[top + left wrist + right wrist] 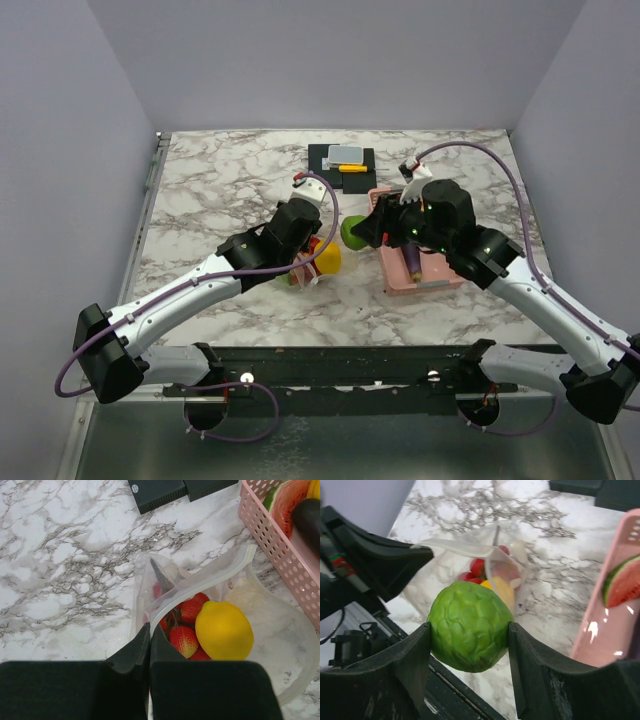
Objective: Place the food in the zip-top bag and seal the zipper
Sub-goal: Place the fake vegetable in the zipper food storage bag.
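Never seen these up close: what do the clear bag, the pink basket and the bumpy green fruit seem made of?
Bag: thin glossy plastic film; the lemon shows through. Basket: stiff pink plastic, rows of punched holes. Green fruit: probably moulded plastic or rubber; even colour, dull sheen.

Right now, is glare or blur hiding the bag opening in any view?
Left wrist: sharp, bag rim and lemon clear, no harsh glare. Right wrist: green fruit crisp, bag behind it slightly soft, bright glints on the pink basket. Top view: even light, but the left arm covers most of the bag.
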Action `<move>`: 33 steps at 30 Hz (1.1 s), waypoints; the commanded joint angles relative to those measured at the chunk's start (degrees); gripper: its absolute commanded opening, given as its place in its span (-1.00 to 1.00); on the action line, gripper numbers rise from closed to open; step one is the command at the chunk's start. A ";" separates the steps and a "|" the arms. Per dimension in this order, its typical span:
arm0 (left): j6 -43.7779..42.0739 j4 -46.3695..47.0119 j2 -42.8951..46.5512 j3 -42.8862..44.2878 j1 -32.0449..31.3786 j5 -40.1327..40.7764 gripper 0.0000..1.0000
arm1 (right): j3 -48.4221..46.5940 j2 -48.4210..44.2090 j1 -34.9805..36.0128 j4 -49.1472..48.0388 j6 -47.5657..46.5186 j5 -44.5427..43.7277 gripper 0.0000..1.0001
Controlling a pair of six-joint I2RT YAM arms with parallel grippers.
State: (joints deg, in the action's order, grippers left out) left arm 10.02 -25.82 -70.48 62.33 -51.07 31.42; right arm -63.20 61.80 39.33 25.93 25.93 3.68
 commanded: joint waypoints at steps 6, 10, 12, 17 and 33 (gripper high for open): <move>0.16 0.85 0.92 -0.54 0.26 0.04 -1.00 | -3.98 7.01 9.66 -6.60 1.22 -7.08 -0.59; 0.15 0.89 1.09 -0.54 0.24 0.01 -1.00 | -4.78 10.88 12.18 -7.94 1.32 -9.74 -0.58; 0.11 0.86 1.15 -0.54 0.26 0.04 -1.00 | -5.56 12.80 13.16 -8.00 1.18 -11.16 -0.57; 0.11 0.87 1.40 -0.54 0.22 0.06 -1.00 | -6.33 15.86 14.02 -9.24 1.09 -14.08 -0.57; 0.16 0.86 1.67 -0.54 0.20 -0.17 -1.00 | -6.84 24.42 14.02 -15.80 6.40 -21.25 -0.58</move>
State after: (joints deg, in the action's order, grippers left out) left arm 10.02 -25.82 -70.35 62.33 -51.07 31.42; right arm -68.93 84.58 52.90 14.11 29.71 -12.71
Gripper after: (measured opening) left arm 0.005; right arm 0.588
